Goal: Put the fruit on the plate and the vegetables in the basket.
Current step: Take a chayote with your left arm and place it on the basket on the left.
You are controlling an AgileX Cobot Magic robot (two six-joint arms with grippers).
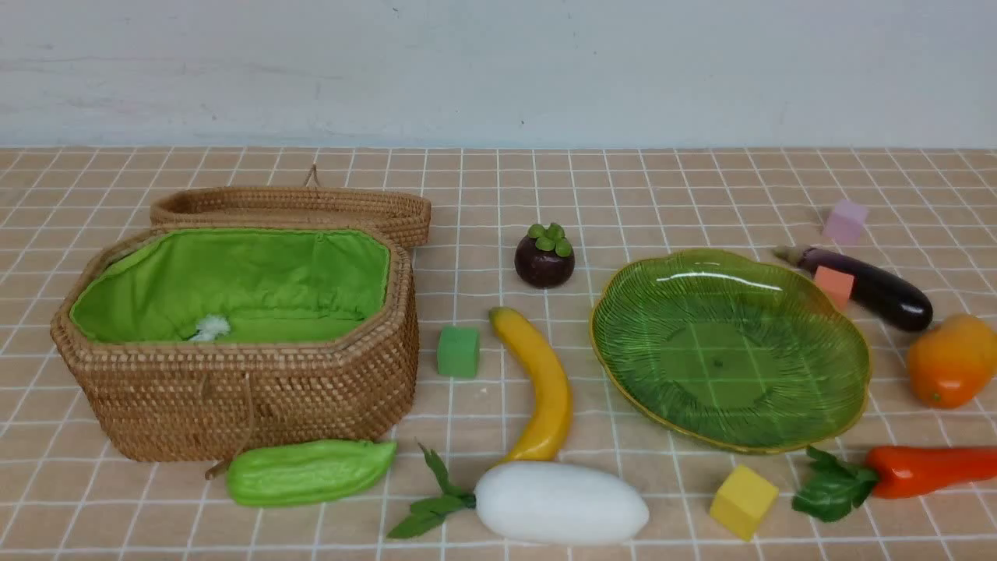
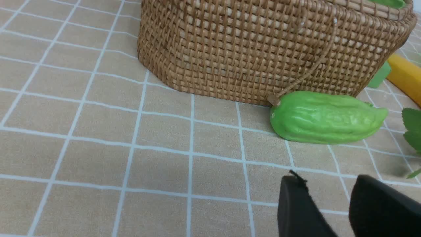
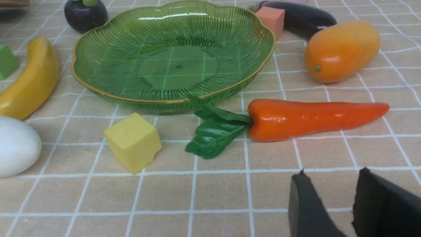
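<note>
Wicker lined with green cloth forms the basket (image 1: 234, 389), which stands at the left of the tiled table (image 1: 498, 179) with its lid (image 1: 296, 206) lying flat behind it. On the lining we note a small white tuft (image 1: 209, 329), perhaps stuffing; the view is too coarse to tell.

The gourd (image 1: 308, 471) lies just in front of the basket. The radish (image 1: 561, 502) lies at the near edge with its leaves pointing left. The banana (image 1: 541, 382) curves from the radish back toward the upright mangosteen (image 1: 544, 261). A green cube (image 1: 458, 351) sits between basket and banana.

Right of centre we see the plate (image 1: 724, 351), with the table's grid showing through its bare glass. Behind it to the right lies the eggplant (image 1: 872, 292), with an orange cube (image 1: 835, 285) against it and a lilac cube (image 1: 846, 221) farther back. The mango (image 1: 950, 358) rests to the right of the plate. The carrot (image 1: 927, 470) lies in front of the plate, its leaves reaching toward the rim, and a yellow cube (image 1: 742, 501) stands beside those leaves.

In the wrist views, the left gripper (image 2: 329, 179) hangs over bare table near the gourd, fingers parted and grasping nothing. The right gripper (image 3: 332, 174), near the carrot, is likewise released.
</note>
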